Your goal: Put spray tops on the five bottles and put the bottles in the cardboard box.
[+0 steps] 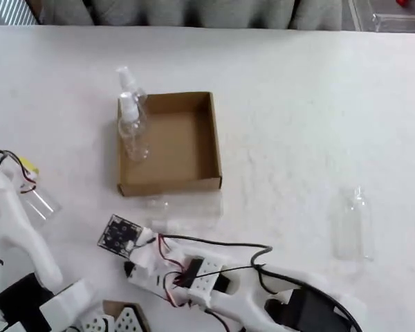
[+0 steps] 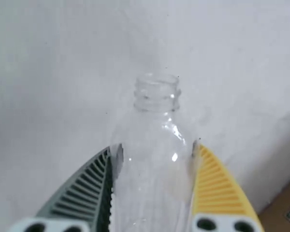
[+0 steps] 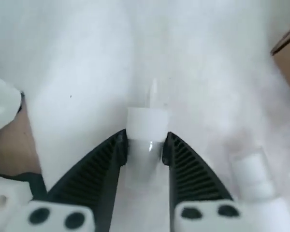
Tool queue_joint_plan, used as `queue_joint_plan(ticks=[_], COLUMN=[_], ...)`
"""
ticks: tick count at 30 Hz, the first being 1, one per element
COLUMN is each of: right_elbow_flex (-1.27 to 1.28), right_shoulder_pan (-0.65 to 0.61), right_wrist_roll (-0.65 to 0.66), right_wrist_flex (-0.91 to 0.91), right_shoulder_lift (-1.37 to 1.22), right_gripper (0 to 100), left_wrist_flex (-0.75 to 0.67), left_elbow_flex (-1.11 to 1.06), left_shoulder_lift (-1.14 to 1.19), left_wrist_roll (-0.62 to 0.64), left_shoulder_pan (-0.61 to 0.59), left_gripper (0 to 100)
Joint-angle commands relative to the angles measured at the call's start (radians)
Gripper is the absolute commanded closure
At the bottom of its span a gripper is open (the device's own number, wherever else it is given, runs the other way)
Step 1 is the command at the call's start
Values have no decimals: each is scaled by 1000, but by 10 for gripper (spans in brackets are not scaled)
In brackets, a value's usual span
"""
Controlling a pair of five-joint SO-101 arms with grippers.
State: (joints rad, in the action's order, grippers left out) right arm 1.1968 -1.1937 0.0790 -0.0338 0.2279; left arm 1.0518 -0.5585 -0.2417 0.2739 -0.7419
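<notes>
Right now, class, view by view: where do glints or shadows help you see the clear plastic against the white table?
High view: the clear plastic bottle at the right nearly merges with the white table, faint grey edges marking it. Left wrist view: bright glints pick out the shoulder of the clear open-necked bottle. Right wrist view: the white spray top reads slightly brighter than the table.

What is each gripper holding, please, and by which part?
The left gripper holds an uncapped clear bottle by its body; the right gripper holds a spray top beside its white collar.
</notes>
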Motion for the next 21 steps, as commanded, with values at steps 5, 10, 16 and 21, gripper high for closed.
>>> queue_joint_plan(ticks=[5,10,16,21], right_elbow_flex=[-40,-43,-43,-44], right_shoulder_pan=[82,108,234,429], right_wrist_roll=[57,57,104,244], right_wrist_flex=[-79,-381,-809,-1084], right_shoulder_lift=[48,317,776,1075], right_gripper=[980,984,984,984], left_wrist_flex=[-25,-26,-26,-26], left_elbow_flex=[6,-9,-12,-12], left_shoulder_lift=[-44,-50,-50,-47], left_wrist_roll=[0,0,0,0], left_shoulder_pan=[-8,-8,-8,-8], left_gripper=[946,945,945,945])
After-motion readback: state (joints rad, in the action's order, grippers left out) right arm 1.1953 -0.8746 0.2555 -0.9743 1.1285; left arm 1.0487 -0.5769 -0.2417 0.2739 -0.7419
